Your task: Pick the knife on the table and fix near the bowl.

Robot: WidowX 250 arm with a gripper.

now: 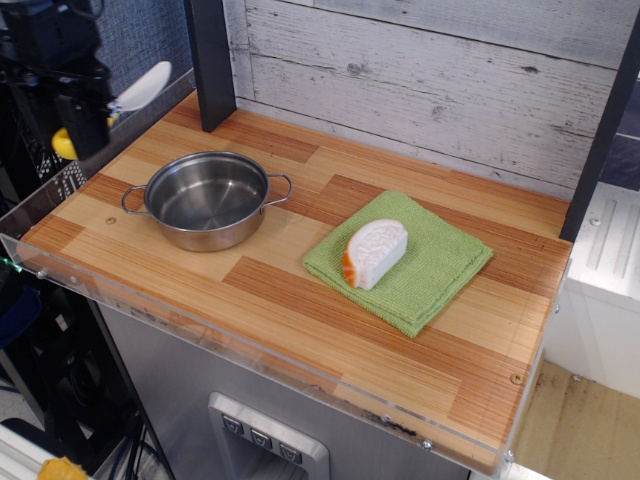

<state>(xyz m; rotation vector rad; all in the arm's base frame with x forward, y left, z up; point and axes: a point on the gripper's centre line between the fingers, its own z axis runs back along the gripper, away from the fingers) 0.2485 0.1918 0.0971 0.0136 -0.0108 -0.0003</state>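
Note:
The gripper (85, 125) is at the far left, above the table's left edge and left of the bowl. It is shut on the knife (140, 86), whose white blade sticks out to the upper right and whose yellow handle end (63, 144) shows on the left of the fingers. The knife is held in the air, clear of the wood. The shiny steel bowl (205, 198) with two wire loop handles stands empty on the left part of the wooden table (300, 300).
A green cloth (430, 270) lies right of centre with a white-and-orange food piece (374, 252) on it. A dark post (210, 60) stands at the back left. A clear acrylic rim (200, 325) runs along the front and left edges. A plank wall is behind.

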